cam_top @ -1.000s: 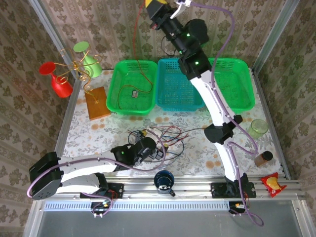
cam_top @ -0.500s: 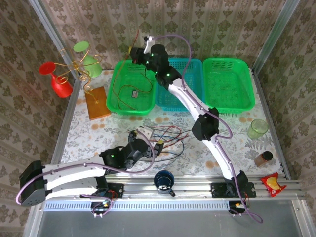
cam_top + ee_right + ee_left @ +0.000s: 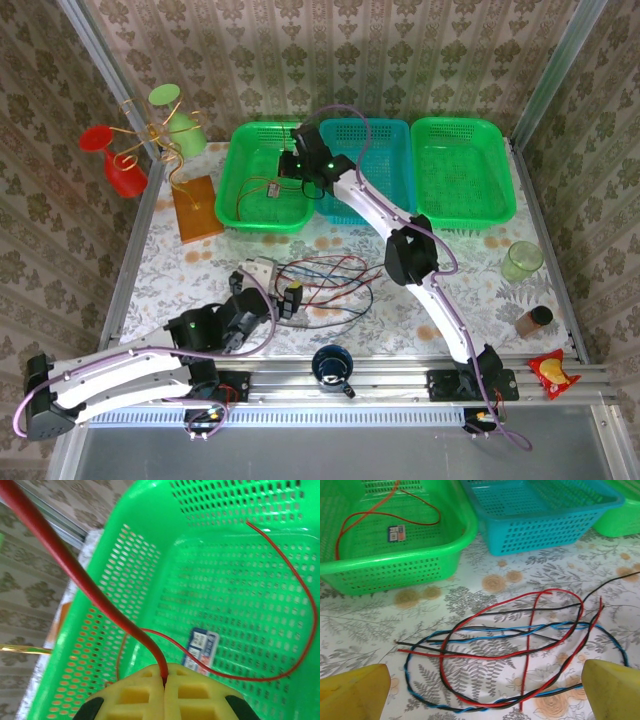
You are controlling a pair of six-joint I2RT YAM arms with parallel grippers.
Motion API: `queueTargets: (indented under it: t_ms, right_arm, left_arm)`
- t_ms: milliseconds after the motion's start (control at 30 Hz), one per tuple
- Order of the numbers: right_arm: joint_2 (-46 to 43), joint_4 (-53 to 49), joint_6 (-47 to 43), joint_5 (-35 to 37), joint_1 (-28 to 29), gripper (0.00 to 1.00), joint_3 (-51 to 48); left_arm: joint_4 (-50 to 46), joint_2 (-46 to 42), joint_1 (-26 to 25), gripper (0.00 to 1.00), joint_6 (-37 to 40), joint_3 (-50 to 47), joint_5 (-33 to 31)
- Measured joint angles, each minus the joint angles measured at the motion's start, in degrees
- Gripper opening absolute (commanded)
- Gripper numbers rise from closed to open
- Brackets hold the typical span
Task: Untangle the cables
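The right gripper [image 3: 164, 679] has its yellow jaws pressed together, pinching one thin red wire [image 3: 75, 565]. It hangs low over the left-hand bright green plastic basket [image 3: 240, 205] at the far edge of the flowery-cloth table [image 3: 200, 255], prob. so the wire can drop in there, away from the rest. Most of that wire lies curled on the basket floor already, next to a small white-and-blue tag [image 3: 396, 533].

The left gripper [image 3: 481, 692] has its jaws spread wide & holds nothing. It hangs above the left end of the loose tangle of red, black & blue cables [image 3: 530, 650], which lies mid-table toward the near edge. It looks ready to pick the next one, I think.

Vs 1 sec ago: the right arm was lifted high w/ the red wire dangling down into the basket. Now it has come down & the wire has settled inside. The left arm has slid a little to the left and slightly up. The tangle itself hasn't moved much.
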Motion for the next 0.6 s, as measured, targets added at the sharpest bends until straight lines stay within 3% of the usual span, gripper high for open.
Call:
queueTargets:
  t_ms: [233, 600]
  right_arm:
    - [0.3, -6.4, -6.8, 5.1, 1.7, 0.0, 0.0]
    - [2.6, -12.5, -17.6, 11.6, 5.2, 0.0, 0.0]
  left_arm:
    - [-6.1, -0.2, 0.6, 0.99, -2.3, 0.6, -1.6]
    - [-8.0, -1.7, 3.0, 0.98, -3.2, 1.0, -1.8]
